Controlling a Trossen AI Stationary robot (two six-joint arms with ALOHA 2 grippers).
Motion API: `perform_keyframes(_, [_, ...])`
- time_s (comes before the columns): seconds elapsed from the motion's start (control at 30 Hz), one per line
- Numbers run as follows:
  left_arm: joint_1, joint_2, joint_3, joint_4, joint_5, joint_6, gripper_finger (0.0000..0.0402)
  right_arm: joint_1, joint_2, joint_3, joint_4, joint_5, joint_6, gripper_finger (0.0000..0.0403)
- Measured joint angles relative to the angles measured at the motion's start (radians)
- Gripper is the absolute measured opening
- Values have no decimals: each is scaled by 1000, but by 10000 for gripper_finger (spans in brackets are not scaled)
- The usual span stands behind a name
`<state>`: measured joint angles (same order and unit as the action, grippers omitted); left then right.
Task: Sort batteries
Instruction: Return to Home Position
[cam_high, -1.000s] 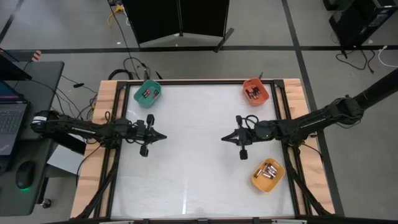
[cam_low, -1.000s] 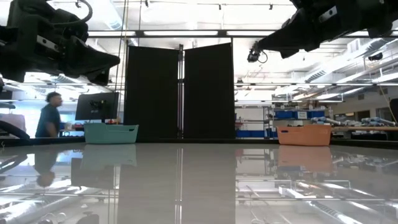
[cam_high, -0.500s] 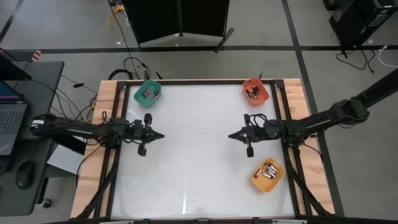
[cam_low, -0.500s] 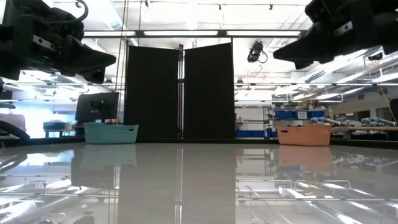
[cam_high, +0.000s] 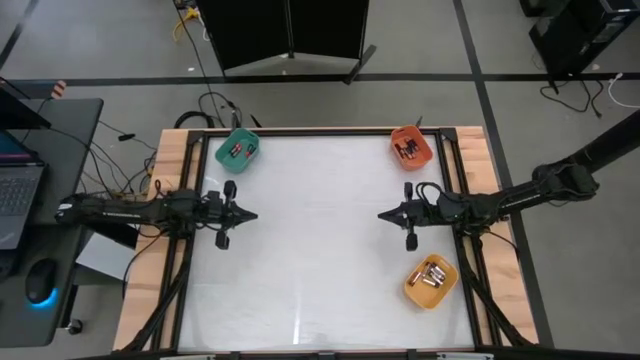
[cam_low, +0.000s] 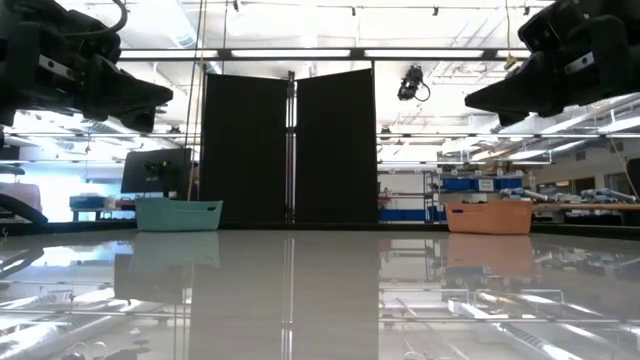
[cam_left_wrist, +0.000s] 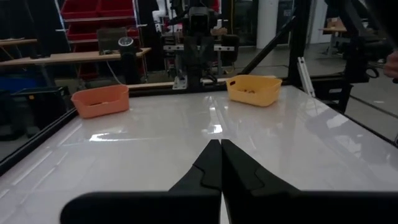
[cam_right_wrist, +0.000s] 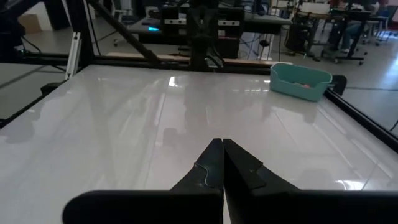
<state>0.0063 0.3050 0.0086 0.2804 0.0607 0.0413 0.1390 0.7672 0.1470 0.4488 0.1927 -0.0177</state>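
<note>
When you look down from above, the batteries (cam_high: 430, 275) sit in the green bin (cam_high: 222, 152), orange bin (cam_high: 422, 145) and yellow bin (cam_high: 412, 292) (all near the worktop (cam_high: 320, 250) edges). The left gripper (cam_high: 252, 215) and right gripper (cam_high: 383, 215) face each other, well apart. Low view: both hang up high. Wrist views: both jaws pressed together.

Batteries (cam_high: 432, 274) in green bin (cam_high: 221, 151), orange bin (cam_high: 397, 138), yellow bin (cam_high: 412, 292)

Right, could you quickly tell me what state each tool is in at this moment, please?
Left tool: closed, holding nothing.
Right tool: closed, holding nothing.
</note>
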Motion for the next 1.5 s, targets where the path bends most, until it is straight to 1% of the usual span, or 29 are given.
perform_keyframes(0.13, [0, -87, 0, -100, -24, 6, 4, 0, -27, -25, 0, 7, 14, 7])
perform_keyframes(0.3, [0, -198, 9, -240, -28, 2, 4, -1, -62, -61, 17, -2, 17, 7])
perform_keyframes(0.47, [0, -307, 34, -351, -53, 3, 4, -55, -115, -108, 51, -134, 41, 7])
perform_keyframes(0.57, [0, -305, 51, -396, -68, 3, 4, -116, -151, -130, 47, -179, 42, 6])
perform_keyframes(0.67, [0, -306, 53, -406, -75, 6, 4, -158, -205, -141, 49, -217, 21, 5])
perform_keyframes(0.73, [0, -305, 53, -418, -94, 12, 4, -168, -243, -142, 32, -216, -2, 4])
perform_keyframes(0.83, [0, -306, 53, -409, -99, 32, 4, -175, -310, -142, -43, -211, -9, 4])
perform_keyframes(1.0, [0, -305, 53, -401, -166, 59, 4, -175, -435, -142, -183, -133, -3, 4])
perform_keyframes(1.1, [0, -305, 53, -406, -168, 59, 7, -175, -514, -142, -231, -127, -8, 4])
perform_keyframes(1.2, [0, -305, 54, -412, -168, 60, 8, -175, -598, -142, -322, -90, -9, 4])
perform_keyframes(1.3, [0, -305, 54, -413, -168, 75, 8, -175, -683, -142, -405, -82, -5, 4])
perform_keyframes(1.4, [0, -305, 54, -401, -173, 86, 9, -175, -741, -141, -415, -84, -21, 4])
perform_keyframes(1.5, [0, -305, 54, -402, -202, 102, 9, -179, -765, -141, -414, -81, -43, 4])
